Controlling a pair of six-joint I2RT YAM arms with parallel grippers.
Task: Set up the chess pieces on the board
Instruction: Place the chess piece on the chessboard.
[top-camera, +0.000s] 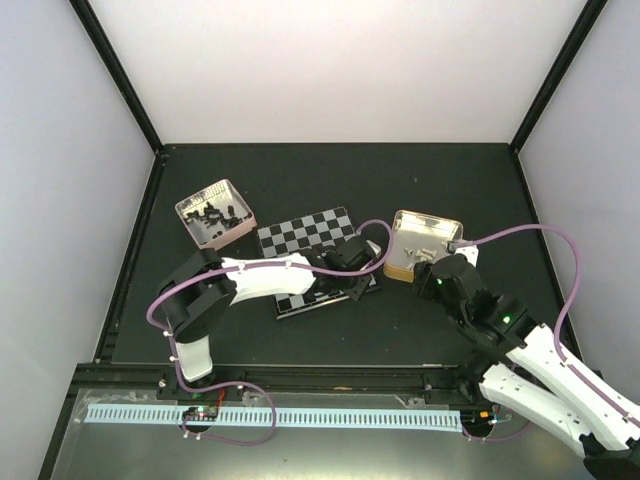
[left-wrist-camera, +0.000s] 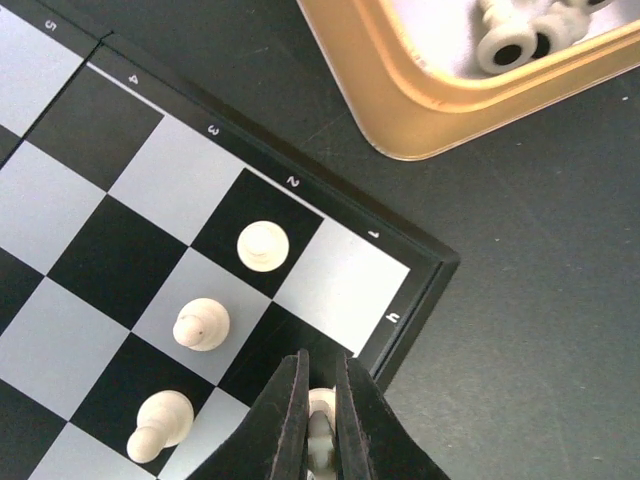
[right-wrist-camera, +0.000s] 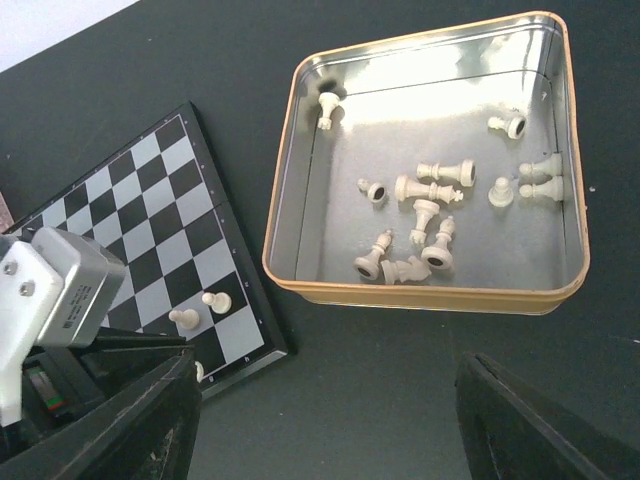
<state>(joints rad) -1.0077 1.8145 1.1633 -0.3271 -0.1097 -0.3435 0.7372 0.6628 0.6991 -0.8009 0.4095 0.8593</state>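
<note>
**Left gripper (left-wrist-camera: 320, 368) pinches a cream-white piece (left-wrist-camera: 320, 408) at the board's (top-camera: 305, 232) near right corner, while the right gripper (right-wrist-camera: 325, 425) hangs wide open to the board's right.**

The left arm (top-camera: 262, 277) lies low across the board's near edge, with its wrist turned down over that corner. Its two fingers are closed tight on the piece, just inside the rim beside the corner square. Three more cream-white pawns (left-wrist-camera: 201, 323) stand upright in a line one row further in. The right arm (top-camera: 530, 350) comes in bent from the board's right, and its wrist is poised above the tan tin (right-wrist-camera: 430, 292) just off that side. Its jaws are spread apart and hold nothing. The loose white pieces (right-wrist-camera: 430, 185) in the tin mostly lie tipped over. Off the board's far left corner, a pinkish tray (top-camera: 243, 222) holds the black pieces (top-camera: 212, 213).
</note>
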